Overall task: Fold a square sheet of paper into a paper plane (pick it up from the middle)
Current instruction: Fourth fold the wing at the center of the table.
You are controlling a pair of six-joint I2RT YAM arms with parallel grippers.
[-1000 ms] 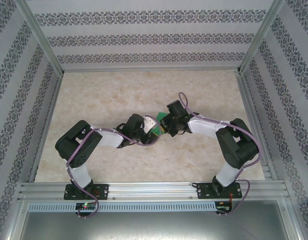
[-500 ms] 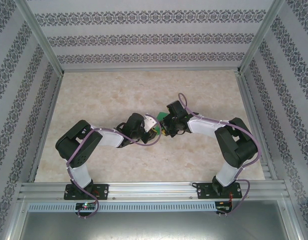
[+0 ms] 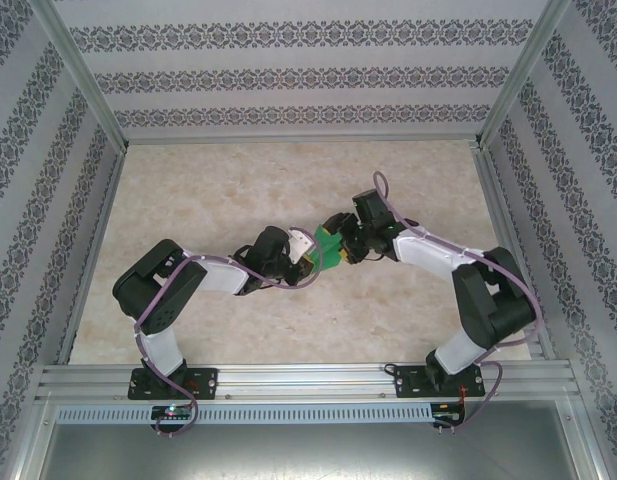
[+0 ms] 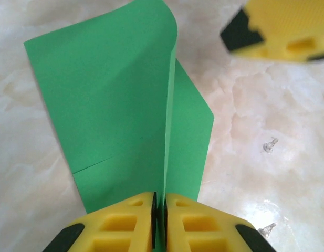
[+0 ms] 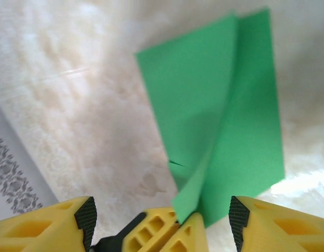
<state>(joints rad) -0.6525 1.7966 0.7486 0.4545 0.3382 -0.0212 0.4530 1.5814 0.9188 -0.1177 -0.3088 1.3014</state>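
A: Where's the paper (image 4: 125,105)?
B: Pinched at its fold by the clenched left claw (image 4: 159,223), fanning out ahead of it over the bench (image 3: 218,190).
A: And the right claw (image 5: 163,212)?
B: Released, facing the left claw, fingers (image 5: 46,226) spread, touching nothing. I'd regrip squarely near the crease before the left claw lets go.
A: Arms?
B: Both elbows bent, reaching inward.

Smooth matt green paper (image 4: 109,105), glossy marble-look tabletop (image 4: 277,121), moulded yellow plastic left claw fingers (image 4: 119,226)
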